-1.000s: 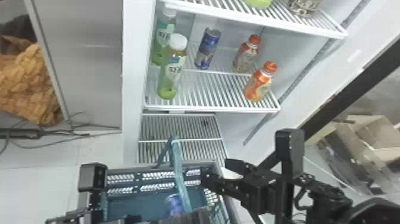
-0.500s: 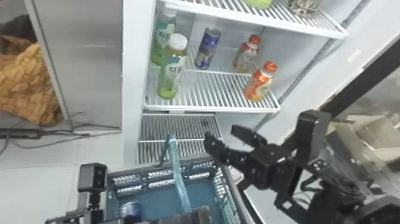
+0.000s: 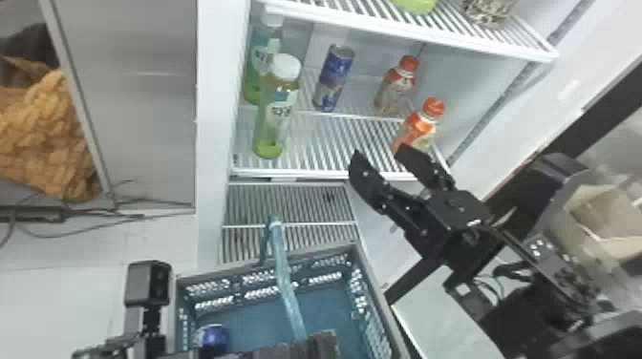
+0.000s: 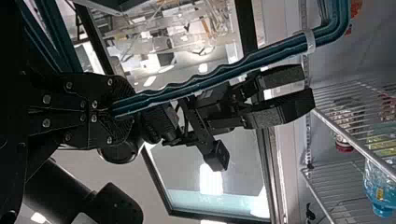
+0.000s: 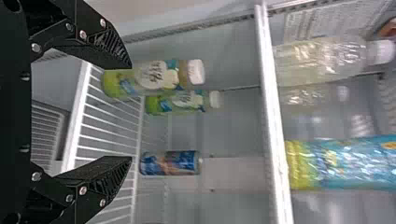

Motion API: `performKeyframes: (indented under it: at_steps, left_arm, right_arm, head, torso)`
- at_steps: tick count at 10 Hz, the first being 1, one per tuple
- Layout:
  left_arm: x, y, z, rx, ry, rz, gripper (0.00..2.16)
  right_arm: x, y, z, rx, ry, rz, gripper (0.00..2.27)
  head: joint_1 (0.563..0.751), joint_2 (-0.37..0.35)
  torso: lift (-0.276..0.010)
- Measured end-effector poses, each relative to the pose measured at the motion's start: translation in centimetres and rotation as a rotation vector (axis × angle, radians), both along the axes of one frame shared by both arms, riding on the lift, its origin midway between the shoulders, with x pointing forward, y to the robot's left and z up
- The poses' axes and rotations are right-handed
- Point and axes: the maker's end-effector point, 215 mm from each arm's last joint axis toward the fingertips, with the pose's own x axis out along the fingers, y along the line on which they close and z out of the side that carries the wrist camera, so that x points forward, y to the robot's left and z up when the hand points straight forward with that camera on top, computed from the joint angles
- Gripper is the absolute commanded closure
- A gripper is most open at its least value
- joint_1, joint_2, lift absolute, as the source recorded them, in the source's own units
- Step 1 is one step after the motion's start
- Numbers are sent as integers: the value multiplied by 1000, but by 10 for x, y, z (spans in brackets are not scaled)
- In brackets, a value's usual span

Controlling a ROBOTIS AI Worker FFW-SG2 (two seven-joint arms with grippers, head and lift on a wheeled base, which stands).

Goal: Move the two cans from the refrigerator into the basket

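Right fingers have risen, apparently nearer the shelf.

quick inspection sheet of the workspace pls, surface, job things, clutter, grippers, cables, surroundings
surface: slatted shelf in the fridge, no spill seen
job's things: one blue can upright on the shelf; a second, seemingly, in the basket
clutter: two green bottles and two red-capped bottles share the shelf
grippers: left gripper closed on the basket's handle; right gripper open, empty, near the shelf front
cables: thin cables on the floor left of the fridge
surroundings: crumpled orange-brown material far left, cartons far right
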Motion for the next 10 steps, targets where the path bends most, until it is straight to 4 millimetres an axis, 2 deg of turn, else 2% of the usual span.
performKeyframes:
  at_steps: [3,7,10]
  left_arm:
    - [0,0,0,-2,4,-2,1188]
    - [-1,-1,-1,-6,12,-5,1188]
    - [-1,-1,-3,-7,23,-5,1188]
  right_arm:
    - [21,-17,11,1,-108,-54,352]
    - [50,-37,-9,13,-148,-105,325]
    - [76,-41,-22,34,-178,-118,111]
  head:
    - [695,-350]
    - [695,-350]
    - [695,-350]
  torso:
    - [-276]
    - [-276]
    - [-276]
